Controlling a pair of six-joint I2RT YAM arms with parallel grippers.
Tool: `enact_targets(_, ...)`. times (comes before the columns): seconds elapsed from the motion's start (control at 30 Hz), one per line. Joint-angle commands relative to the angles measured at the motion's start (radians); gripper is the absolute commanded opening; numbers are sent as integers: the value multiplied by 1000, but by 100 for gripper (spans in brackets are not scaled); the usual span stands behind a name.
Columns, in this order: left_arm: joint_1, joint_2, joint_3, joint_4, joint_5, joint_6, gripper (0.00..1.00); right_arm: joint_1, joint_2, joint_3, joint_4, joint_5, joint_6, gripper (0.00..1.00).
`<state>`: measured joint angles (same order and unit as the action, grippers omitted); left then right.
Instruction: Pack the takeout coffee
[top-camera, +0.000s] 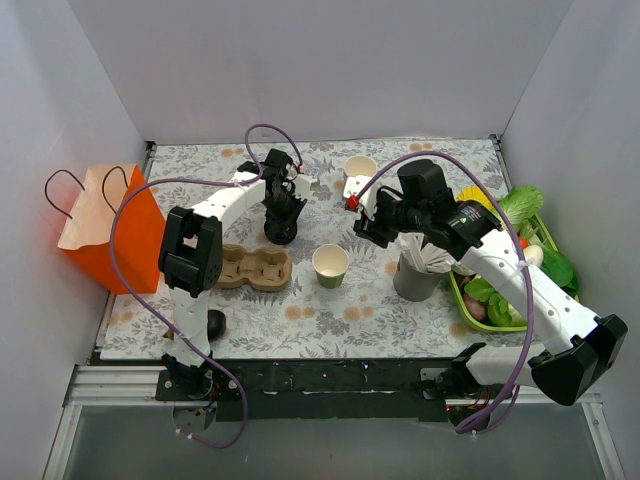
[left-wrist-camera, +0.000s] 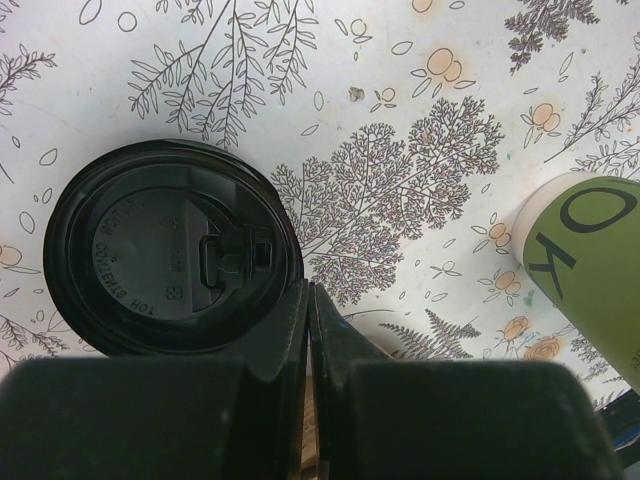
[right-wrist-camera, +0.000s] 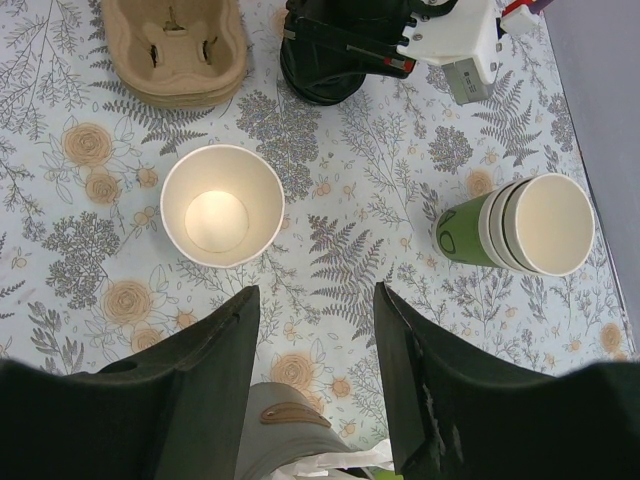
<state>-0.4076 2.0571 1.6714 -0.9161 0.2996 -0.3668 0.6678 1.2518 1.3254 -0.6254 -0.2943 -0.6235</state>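
1. A stack of black cup lids stands on the tabletop just beyond the cup carrier.
2. The left end effector is fully closed beside its rim, gripping nothing.
3. The right end effector hangs half-open and empty.

the far rim of the black lid is hidden behind the left end effector
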Motion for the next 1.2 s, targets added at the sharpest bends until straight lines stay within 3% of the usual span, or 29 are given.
enact_targets(0.0, 7, -28, 30, 0, 0, -3, 0, -5, -3, -6, 46, -8, 13, 57)
enact_targets(0.03, 7, -28, 28, 3, -4, -3, 2, -5, -2, -5, 46, -8, 15, 57)
enact_targets(0.07, 7, -29, 24, 11, -11, -9, 13, -4, -2, -5, 46, -8, 13, 57)
enact_targets(0.1, 9, -29, 22, 16, -13, -8, 15, -5, 0, -5, 46, -8, 15, 57)
enact_targets(0.23, 7, -23, 10, 23, -20, -3, 18, -5, 1, -3, 46, -8, 13, 57)
enact_targets(0.7, 12, -2, 21, 22, -5, 8, 8, -5, 15, 5, 50, -8, 10, 57)
enact_targets(0.87, 15, -9, 34, 13, -4, 9, 1, -5, 20, 12, 49, -8, 10, 57)
enact_targets(1.17, 23, -89, 47, 51, -40, 31, 0, -4, 24, 21, 46, -9, 11, 57)
